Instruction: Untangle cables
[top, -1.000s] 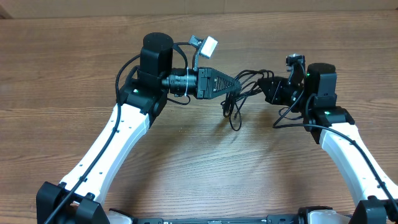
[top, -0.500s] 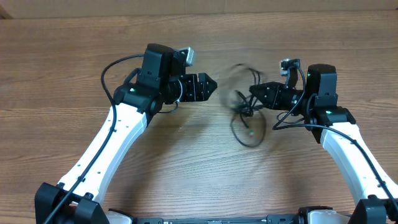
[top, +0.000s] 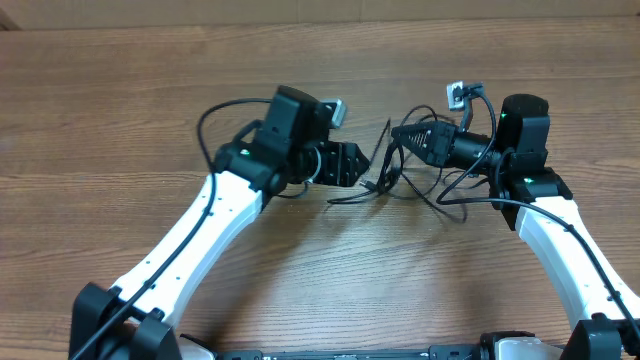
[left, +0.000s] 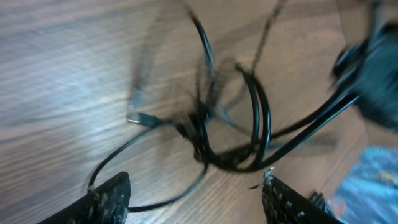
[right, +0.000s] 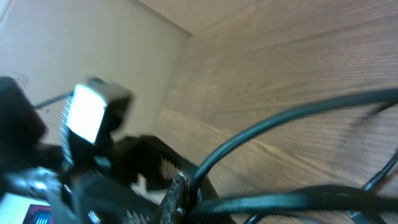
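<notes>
The cables (top: 386, 182) are a knot of thin black wires hanging above the wooden table between my two grippers, with loops trailing right toward (top: 440, 203). My right gripper (top: 396, 132) points left and is shut on strands of the cables (right: 280, 124), pinched at the tips (right: 186, 182). My left gripper (top: 362, 166) is open just left of the knot. In the left wrist view the tangled cables (left: 208, 146) lie ahead of its fingers (left: 109, 200), with a silver plug end (left: 138, 117) at the left. One loop hangs above the table between the spread jaws without touching them.
The wooden table (top: 120, 110) stretches out on all sides. A pale wall or board (right: 81, 37) rises beyond the table's far edge. The left arm's camera (top: 333, 110) and its thicker arm cable (top: 215, 115) sit close to the knot.
My left gripper let go of the cables, pulled back left, then came in again, open. My right gripper swung to point left, dragging the knot with it.
</notes>
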